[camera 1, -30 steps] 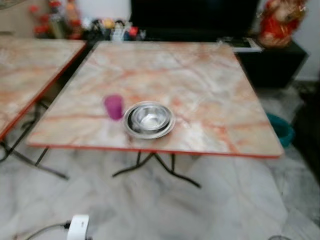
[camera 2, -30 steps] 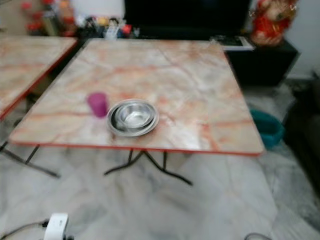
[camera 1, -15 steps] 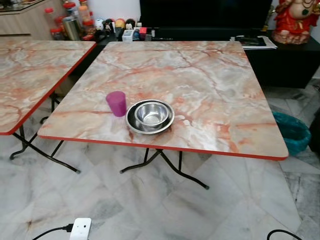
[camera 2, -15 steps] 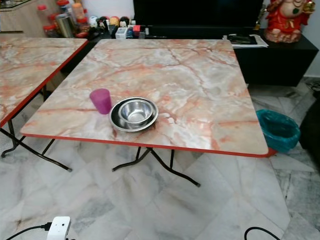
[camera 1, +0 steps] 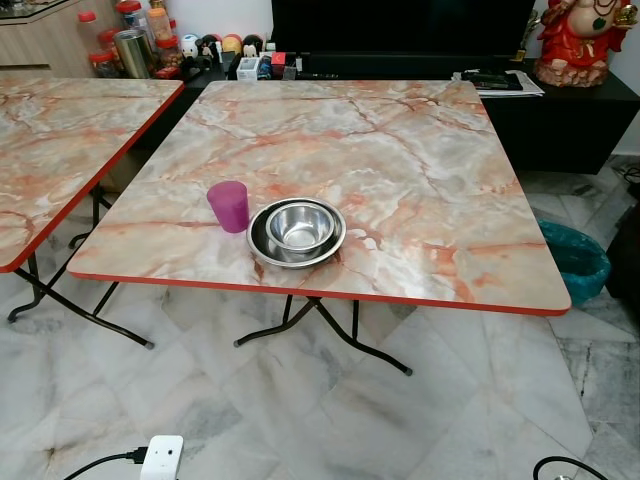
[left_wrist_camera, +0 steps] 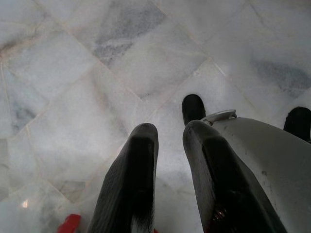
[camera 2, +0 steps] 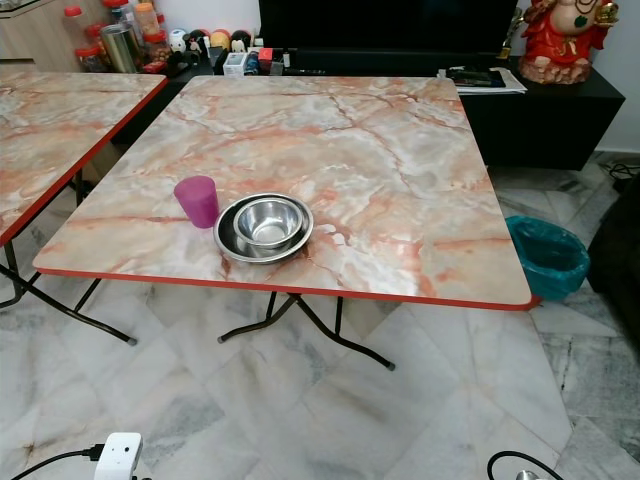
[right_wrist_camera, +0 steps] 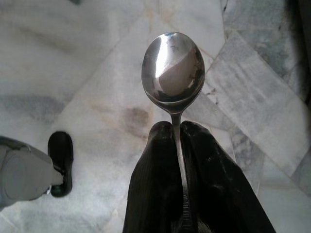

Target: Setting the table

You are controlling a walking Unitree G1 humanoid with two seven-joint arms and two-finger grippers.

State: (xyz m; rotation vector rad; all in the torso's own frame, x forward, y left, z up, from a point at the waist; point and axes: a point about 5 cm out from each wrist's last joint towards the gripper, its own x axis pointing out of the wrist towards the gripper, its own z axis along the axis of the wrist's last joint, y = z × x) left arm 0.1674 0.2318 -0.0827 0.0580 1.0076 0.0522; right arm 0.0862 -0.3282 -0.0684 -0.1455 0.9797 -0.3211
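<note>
The right end effector [right_wrist_camera: 177, 128] has its two black fingers [right_wrist_camera: 154, 174] pressed together on the handle of a shiny metal spoon [right_wrist_camera: 173, 68], whose bowl sticks out past the fingertips above the white and grey marble floor [right_wrist_camera: 73, 73]. The left end effector [left_wrist_camera: 165, 136] hangs over the same floor with its fingers [left_wrist_camera: 133, 179] a narrow gap apart, holding nothing and touching nothing. Ahead stands a square folding table with a pink-veined marble-pattern top and a red edge [camera 1: 400, 150]. Near the middle of its near edge a round steel plate [camera 1: 297, 233] carries a small steel bowl [camera 1: 300, 225], and a purple plastic cup [camera 1: 229, 206] stands upright just beside the plate on its left. A second table of the same pattern [camera 1: 60, 130] lies to the left. At the far side a low black cabinet [camera 1: 560, 120] bears a red and gold figurine [camera 1: 575, 40], and jars and small bottles [camera 1: 140, 40] crowd the far left. A teal-lined waste bin [camera 1: 580, 262] sits on the floor to the right of the table, and a white power adapter [camera 1: 162, 457] lies on the near floor.
</note>
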